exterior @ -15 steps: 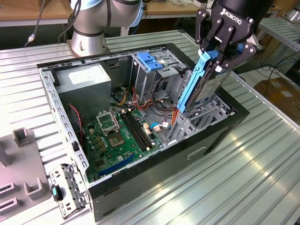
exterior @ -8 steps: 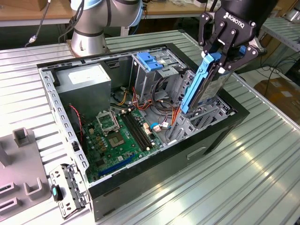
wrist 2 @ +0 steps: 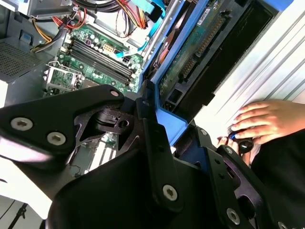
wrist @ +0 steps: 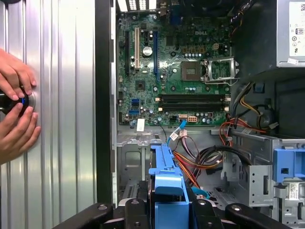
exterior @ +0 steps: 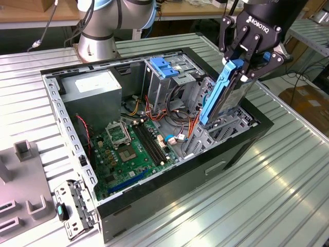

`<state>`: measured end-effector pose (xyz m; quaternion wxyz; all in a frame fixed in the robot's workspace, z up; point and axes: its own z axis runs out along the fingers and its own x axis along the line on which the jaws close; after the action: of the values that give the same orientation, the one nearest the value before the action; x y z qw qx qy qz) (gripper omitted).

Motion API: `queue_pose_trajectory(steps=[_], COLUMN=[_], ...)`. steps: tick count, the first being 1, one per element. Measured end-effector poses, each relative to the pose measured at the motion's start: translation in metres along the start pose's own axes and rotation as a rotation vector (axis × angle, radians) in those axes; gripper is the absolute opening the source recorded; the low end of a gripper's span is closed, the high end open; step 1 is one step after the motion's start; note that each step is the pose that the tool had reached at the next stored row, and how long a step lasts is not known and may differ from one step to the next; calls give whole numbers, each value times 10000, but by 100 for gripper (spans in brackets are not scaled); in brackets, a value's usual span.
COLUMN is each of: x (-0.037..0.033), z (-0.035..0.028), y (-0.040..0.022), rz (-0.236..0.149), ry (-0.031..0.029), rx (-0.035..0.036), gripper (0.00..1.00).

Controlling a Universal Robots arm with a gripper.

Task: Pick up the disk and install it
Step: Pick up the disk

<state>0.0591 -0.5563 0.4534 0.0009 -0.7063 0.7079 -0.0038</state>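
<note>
The disk (exterior: pixel 225 95), grey metal in a blue plastic carrier frame, stands on edge and leans slightly over the drive bay (exterior: pixel 218 131) at the exterior view's right end of the open computer case (exterior: pixel 205 172). My gripper (exterior: pixel 245 66) is shut on its upper end, one black finger on each side. The disk's lower end reaches down among the bay's metal walls. In the first wrist view the blue carrier (wrist: pixel 167 188) sits between my fingers, above the bay. In the second wrist view the disk's circuit-board side (wrist 2: pixel 198 50) runs away from the gripper (wrist 2: pixel 159 126).
Inside the case lie a green motherboard (exterior: pixel 128 149), a grey power supply box (exterior: pixel 97 90), a metal cage with a blue top (exterior: pixel 165 67) and loose cables (exterior: pixel 180 128). A person's hands (wrist: pixel 16 109) rest on the ribbed table beside the case. A grey fixture (exterior: pixel 25 177) sits at the exterior view's left.
</note>
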Motion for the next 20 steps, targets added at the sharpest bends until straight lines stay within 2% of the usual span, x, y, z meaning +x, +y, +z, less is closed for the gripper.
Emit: queue_pose_trajectory(steps=[9,14,20], x=[12,21,32], z=[81,99,150], y=[-35,-39,-41], rz=[-2,-1,-2], ry=[1,1,1], rx=[1,0,0], gripper=[37,37,37])
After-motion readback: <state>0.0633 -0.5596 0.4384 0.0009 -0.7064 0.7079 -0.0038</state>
